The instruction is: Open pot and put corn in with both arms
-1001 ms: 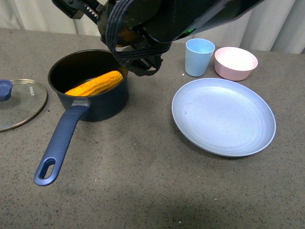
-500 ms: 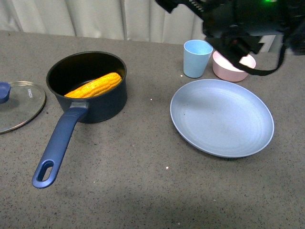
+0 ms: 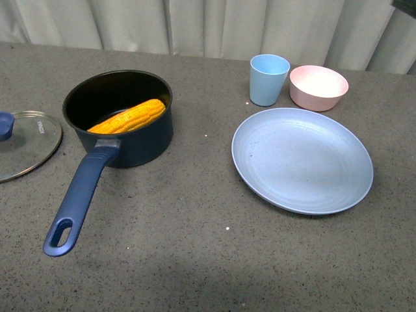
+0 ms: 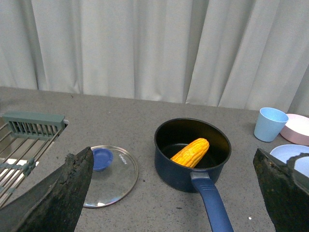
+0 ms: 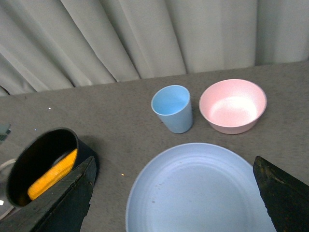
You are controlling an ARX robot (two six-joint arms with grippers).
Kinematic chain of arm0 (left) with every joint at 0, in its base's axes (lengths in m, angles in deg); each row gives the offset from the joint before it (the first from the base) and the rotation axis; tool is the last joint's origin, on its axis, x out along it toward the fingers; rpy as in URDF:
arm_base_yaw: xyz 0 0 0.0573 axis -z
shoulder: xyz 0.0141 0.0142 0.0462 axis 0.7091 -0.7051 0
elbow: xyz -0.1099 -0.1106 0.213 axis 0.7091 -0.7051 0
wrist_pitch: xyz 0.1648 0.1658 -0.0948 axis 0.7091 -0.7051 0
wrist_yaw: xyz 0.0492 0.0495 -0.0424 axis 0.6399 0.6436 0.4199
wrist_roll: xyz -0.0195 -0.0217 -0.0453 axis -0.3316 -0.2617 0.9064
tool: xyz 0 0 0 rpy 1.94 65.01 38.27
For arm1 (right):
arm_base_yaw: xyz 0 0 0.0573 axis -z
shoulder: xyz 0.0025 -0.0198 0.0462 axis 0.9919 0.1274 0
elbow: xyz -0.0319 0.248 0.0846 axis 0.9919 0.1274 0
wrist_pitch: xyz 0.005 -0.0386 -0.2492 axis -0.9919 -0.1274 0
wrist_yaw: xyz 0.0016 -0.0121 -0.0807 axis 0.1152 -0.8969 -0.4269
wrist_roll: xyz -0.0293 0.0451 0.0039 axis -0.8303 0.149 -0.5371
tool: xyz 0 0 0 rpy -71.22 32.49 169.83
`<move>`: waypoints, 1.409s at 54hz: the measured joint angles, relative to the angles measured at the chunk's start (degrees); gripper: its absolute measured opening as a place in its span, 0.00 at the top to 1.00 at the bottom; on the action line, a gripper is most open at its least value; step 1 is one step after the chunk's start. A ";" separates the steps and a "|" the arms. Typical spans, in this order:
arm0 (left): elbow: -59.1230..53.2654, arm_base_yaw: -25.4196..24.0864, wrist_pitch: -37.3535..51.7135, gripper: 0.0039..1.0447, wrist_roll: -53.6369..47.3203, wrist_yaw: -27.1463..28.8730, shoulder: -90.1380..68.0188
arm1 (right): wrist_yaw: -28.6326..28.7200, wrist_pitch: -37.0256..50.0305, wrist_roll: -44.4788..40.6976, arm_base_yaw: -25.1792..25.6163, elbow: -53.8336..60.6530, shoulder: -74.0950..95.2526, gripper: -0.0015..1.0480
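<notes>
Corn (image 3: 127, 116) is seen lying slantwise inside the pot (image 3: 120, 117), one end propped against the far wall since the cob is abt as long as the pot is wide. Pot handle (image 3: 79, 197) is pointed toward the near edge, w/ the lid (image 3: 27, 142) laid flat on the counter just beside the pot, knob up, so the opening is left clear. Plate (image 3: 303, 159) sits empty nearby; cup (image 3: 268, 79) and bowl (image 3: 318, 87) are set further back. Task is judged done. Left gripper (image 4: 174, 188) and right gripper (image 5: 174, 193) are both held spread wide w/ nothing between the fingers, raised well above the counter.
</notes>
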 joint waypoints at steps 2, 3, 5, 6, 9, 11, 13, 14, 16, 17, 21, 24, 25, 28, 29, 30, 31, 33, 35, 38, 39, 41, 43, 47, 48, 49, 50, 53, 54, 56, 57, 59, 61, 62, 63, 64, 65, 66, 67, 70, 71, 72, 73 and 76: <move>0.00 0.00 0.00 0.06 0.00 0.00 0.00 | 0.76 0.22 -1.66 1.16 1.79 -1.81 0.09; 0.02 0.00 0.00 0.06 0.00 0.02 0.00 | -1.07 2.40 -3.06 1.27 3.28 -2.19 0.11; 0.00 0.00 0.00 0.06 0.00 0.02 0.00 | -5.95 8.26 -5.42 1.27 5.73 -2.49 0.16; 0.00 0.00 0.00 0.06 0.00 0.02 -0.02 | -8.87 12.22 -6.95 1.27 7.32 -2.56 0.19; 0.02 0.00 0.00 0.06 0.00 -0.07 0.04 | -13.84 19.93 -9.55 1.38 10.71 -2.86 0.28; 0.00 0.00 0.00 0.06 0.00 -0.02 0.04 | -14.73 22.71 -10.84 1.55 12.31 -3.56 0.33; 0.02 0.00 0.00 0.06 0.00 -0.02 0.04 | -14.97 24.26 -11.85 1.88 13.79 -4.98 0.39; 0.00 0.00 0.00 0.06 0.00 0.00 0.04 | -14.95 24.39 -11.96 1.95 14.12 -5.40 0.41; 0.00 0.00 0.00 0.06 0.00 0.02 0.04 | -14.88 24.50 -12.70 2.19 15.39 -7.06 0.48; 0.00 0.00 0.00 0.06 0.00 0.00 0.04 | -14.75 24.50 -12.94 2.29 16.06 -7.91 0.51; 0.00 0.00 0.00 0.06 0.00 0.00 0.04 | -14.36 24.15 -13.44 2.58 18.05 -10.40 0.61; 0.00 0.00 0.00 0.06 0.00 0.00 0.04 | -11.93 23.32 -13.75 3.98 19.69 -12.79 0.72; 0.00 0.00 0.00 0.06 0.00 0.00 0.04 | -11.37 23.19 -13.81 4.33 19.96 -13.11 0.73; 0.00 0.00 0.00 0.06 0.00 0.02 0.04 | -10.84 22.47 -14.03 5.53 21.07 -14.78 0.82; 0.00 0.00 0.00 0.06 0.00 0.00 0.04 | -10.82 22.12 -14.03 5.84 21.51 -15.50 0.85; 0.00 0.00 0.00 0.06 0.00 0.00 0.04 | -10.86 21.77 -14.08 6.14 21.94 -16.24 0.89; 0.00 0.00 0.00 0.06 0.00 0.00 0.04 | -10.86 21.57 -14.05 6.23 22.16 -16.63 0.90; 0.00 0.00 0.00 0.06 0.00 0.00 0.04 | -10.82 20.81 -14.08 6.40 22.99 -18.23 0.97; 0.00 0.00 0.00 0.06 0.00 -0.02 0.04 | -10.78 21.68 -14.34 6.40 23.87 -18.51 0.99; 0.00 0.00 0.00 0.06 0.00 -0.02 0.04 | -10.75 23.43 -14.25 6.40 25.66 -19.08 0.99; 0.00 0.00 0.00 0.06 0.00 0.00 0.04 | -10.78 23.34 -14.25 6.40 25.92 -19.26 0.99; 0.02 0.00 0.00 0.06 0.00 -0.02 0.04 | -10.75 22.38 -14.25 6.40 26.86 -20.37 0.99; 0.00 0.00 0.00 0.06 0.00 0.00 0.04 | -10.75 20.81 -14.25 6.40 27.63 -22.36 0.99; 0.00 0.00 0.00 0.06 0.00 0.00 0.04 | -10.60 17.70 -14.25 6.40 28.46 -26.73 0.99; 0.00 0.00 0.00 0.06 0.00 0.00 0.04 | -10.58 17.00 -14.25 6.40 28.61 -27.74 0.99; 0.00 0.00 0.00 0.06 0.00 0.00 0.04 | -10.58 16.26 -14.25 6.40 28.79 -28.70 0.99; 0.00 0.00 0.00 0.06 0.00 0.00 0.04 | -10.58 15.50 -14.25 6.40 28.94 -29.64 0.99; 0.02 0.00 0.00 0.06 0.00 0.00 0.04 | -10.58 12.79 -14.25 6.40 29.51 -32.76 0.99; 0.00 0.00 0.00 0.06 0.00 0.00 0.04 | -10.58 12.00 -14.25 6.40 29.68 -33.66 0.99; 0.00 0.00 0.00 0.06 0.00 0.00 0.04 | -10.58 10.82 -14.25 6.40 29.90 -34.97 0.99; 0.00 0.00 0.00 0.06 0.00 0.00 0.04 | -10.58 10.47 -14.23 6.40 29.97 -35.41 0.99; 0.02 0.00 0.00 0.06 0.00 0.00 0.04 | -10.58 8.92 -14.25 6.40 30.16 -37.27 0.99; 0.00 0.00 0.00 0.06 0.00 0.00 0.04 | -10.58 7.85 -14.25 6.40 30.27 -38.58 0.99; 0.00 0.00 0.00 0.06 0.00 0.00 0.04 | -10.58 7.06 -14.25 6.40 30.34 -39.50 0.99; 0.00 0.00 0.00 0.06 0.00 0.00 0.04 | -10.56 6.69 -14.25 6.40 30.36 -39.91 0.99; 0.00 0.00 0.00 0.06 0.00 0.00 0.04 | -10.56 5.92 -14.25 6.40 30.38 -40.76 0.99; 0.00 0.00 0.00 0.06 0.00 0.00 0.04 | -10.56 5.18 -14.25 6.40 30.38 -41.55 0.99; 0.00 0.00 0.00 0.06 0.00 0.00 0.04 | -10.56 4.85 -14.25 6.40 30.38 -41.94 0.99; 0.00 0.00 0.00 0.06 0.00 0.00 0.04 | -10.56 4.11 -14.25 6.40 30.40 -42.75 0.99; 0.00 0.00 0.00 0.06 0.00 0.00 0.04 | -10.56 2.32 -14.25 6.40 30.53 -44.78 0.99; 0.00 0.00 0.00 0.06 0.00 0.00 0.04 | -10.56 1.77 -14.25 6.40 30.60 -45.62 0.99; 0.00 0.00 0.00 0.06 0.00 0.00 0.04 | -10.56 1.27 -14.25 6.40 30.62 -45.94 0.99; 0.02 0.00 0.00 0.06 0.00 0.00 0.04 | -10.56 0.50 -14.25 6.40 30.64 -46.73 0.99; 0.00 0.00 0.00 0.06 0.00 0.00 0.04 | -10.56 -1.14 -14.25 6.40 30.64 -48.57 0.99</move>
